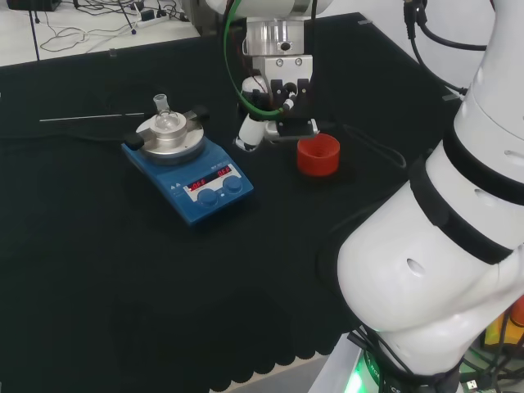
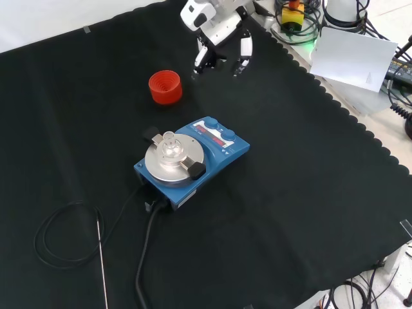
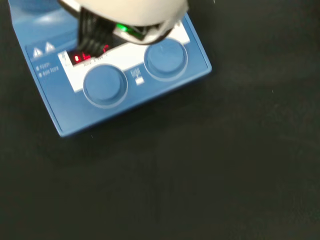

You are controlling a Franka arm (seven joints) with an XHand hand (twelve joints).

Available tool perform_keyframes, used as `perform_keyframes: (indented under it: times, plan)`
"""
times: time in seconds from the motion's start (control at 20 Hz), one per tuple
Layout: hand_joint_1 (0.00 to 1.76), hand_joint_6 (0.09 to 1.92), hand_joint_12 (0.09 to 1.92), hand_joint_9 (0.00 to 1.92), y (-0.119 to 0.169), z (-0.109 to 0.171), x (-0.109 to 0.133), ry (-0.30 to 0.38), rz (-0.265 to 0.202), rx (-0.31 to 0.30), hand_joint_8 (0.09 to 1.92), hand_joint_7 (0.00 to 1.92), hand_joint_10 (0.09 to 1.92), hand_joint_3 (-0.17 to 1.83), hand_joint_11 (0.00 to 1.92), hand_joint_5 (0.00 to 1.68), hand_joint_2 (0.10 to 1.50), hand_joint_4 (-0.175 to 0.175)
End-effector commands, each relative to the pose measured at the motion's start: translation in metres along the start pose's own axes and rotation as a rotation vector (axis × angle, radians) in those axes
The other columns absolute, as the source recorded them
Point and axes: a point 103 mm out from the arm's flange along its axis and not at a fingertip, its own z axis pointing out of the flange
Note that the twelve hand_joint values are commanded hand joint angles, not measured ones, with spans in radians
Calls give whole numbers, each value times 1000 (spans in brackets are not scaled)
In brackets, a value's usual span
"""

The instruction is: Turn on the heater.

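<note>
The heater (image 1: 187, 176) is a blue hotplate with a round silver top and two blue knobs (image 1: 221, 191) on its front. Red digits glow on its display (image 3: 80, 57). A small clear flask (image 2: 170, 145) stands on the silver plate, between black clamps. The hand (image 1: 274, 106) hangs above the cloth to the right of the heater in the head view, beside the red ring. It is open, with fingers (image 2: 201, 61) pointing down and nothing in them. In the front view the hand (image 2: 219, 38) is beyond the heater (image 2: 193, 158). Both knobs (image 3: 104, 85) lie under the palm in the wrist view, untouched.
A red ribbed ring stand (image 1: 318, 155) sits just right of the hand in the head view. A thin metal rod (image 2: 102, 264) and a looped black cable (image 2: 58, 238) lie near the heater's back. The arm's white links (image 1: 442, 246) stand at the right.
</note>
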Motion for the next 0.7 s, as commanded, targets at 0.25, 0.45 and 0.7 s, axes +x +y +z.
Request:
perform_keyframes:
  times: [0.25, 0.45, 0.7]
  plan:
    - [1184, 407, 845, 1552, 0, 21, 34, -100, -49, 164, 1291, 1353, 1114, 669, 1497, 441, 697, -79]
    - [1312, 491, 1068, 1614, 2, 31, 48, -132, -75, 231, 1432, 1366, 1240, 754, 1370, 367, 706, -66]
    - [1367, 458, 1193, 1625, 0, 37, 54, -144, -96, 258, 1491, 1374, 1277, 849, 1301, 281, 682, -45]
